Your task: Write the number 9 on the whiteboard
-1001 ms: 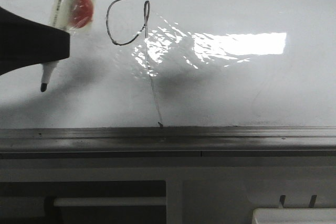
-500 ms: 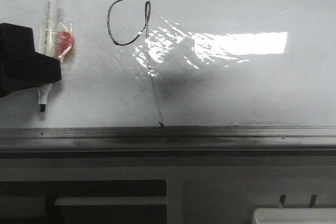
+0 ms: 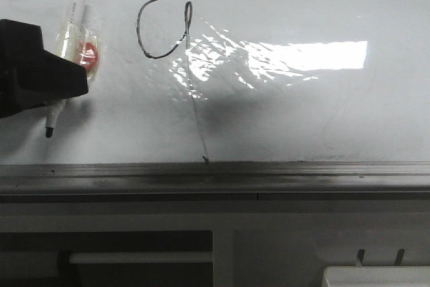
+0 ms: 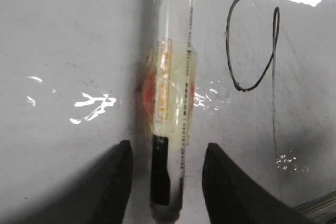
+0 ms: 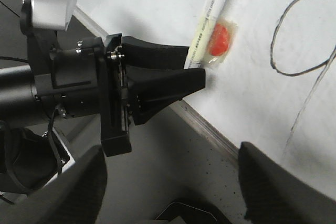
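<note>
Glossy and glare-streaked, the whiteboard [image 3: 322, 112] fills the front view, with a grey rail [image 3: 215, 174] along its lower edge. The number 9 [image 3: 164, 25] is drawn near the upper edge, left of centre: an open loop with a faint tail slanting down to the rail. Toward the left edge, a marker [image 3: 65, 52] with a red tag taped to it is seen between the parted fingers of the left gripper [image 4: 165, 182]; whether it is gripped cannot be told. The right gripper [image 5: 168, 182] is spread wide and holds nothing. The writing is judged finished; parking the marker is what remains.
</note>
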`<state>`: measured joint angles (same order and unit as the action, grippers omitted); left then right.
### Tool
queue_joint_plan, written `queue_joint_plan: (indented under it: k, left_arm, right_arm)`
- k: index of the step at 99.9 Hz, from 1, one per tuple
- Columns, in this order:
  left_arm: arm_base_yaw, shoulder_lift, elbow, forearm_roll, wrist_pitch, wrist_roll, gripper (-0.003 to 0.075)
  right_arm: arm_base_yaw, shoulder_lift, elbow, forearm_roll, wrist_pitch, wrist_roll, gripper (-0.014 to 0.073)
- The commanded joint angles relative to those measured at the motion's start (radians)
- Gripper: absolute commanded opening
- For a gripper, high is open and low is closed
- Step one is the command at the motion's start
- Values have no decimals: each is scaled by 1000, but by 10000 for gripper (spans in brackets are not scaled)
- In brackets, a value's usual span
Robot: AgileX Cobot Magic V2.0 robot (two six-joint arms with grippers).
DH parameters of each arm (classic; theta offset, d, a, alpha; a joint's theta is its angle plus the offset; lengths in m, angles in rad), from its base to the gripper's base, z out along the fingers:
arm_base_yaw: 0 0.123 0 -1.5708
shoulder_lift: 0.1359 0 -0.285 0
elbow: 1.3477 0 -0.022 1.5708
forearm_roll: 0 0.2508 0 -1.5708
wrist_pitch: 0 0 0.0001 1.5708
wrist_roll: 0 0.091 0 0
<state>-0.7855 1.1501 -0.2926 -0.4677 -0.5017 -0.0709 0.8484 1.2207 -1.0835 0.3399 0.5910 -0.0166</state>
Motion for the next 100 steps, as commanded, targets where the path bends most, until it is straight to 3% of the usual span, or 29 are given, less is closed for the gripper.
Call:
queue_joint_plan:
  k: [1,10,33,44,54,71,81,90,100]
  left_arm:
    - [4,-31,-24,-35,-56,-7,343]
    - [4,-89,-24,-35,-48,-7,343]
    - [4,-295,-24,14,-31,8,304]
    - [4,-411,-22,54,33,18,178]
    - [4,-521,-22,149,165,83,-23]
    - [4,-695,-1,162,263,83,-20]
    - [4,-809,40,245,290,83,-20]
    - [4,-899,81,329,343,83,-20]
    - [4,-1002,126,327,382,83,-20]
  right_arm:
    - [2,-21,-33,1,-60,-8,462]
    - [2,-30,-24,-9,-85,-8,395]
    - [2,-107,82,-42,-240,-8,-71]
    - [2,-167,169,-47,-293,-8,-70]
    - [2,-257,268,-110,-356,-8,-70]
    - [9,-464,473,-192,-613,-8,-70]
    - [9,-598,593,-260,-754,-16,-70]
    - [9,-712,689,-371,-775,-48,-70]
    - [9,-821,781,-382,-772,-42,-70]
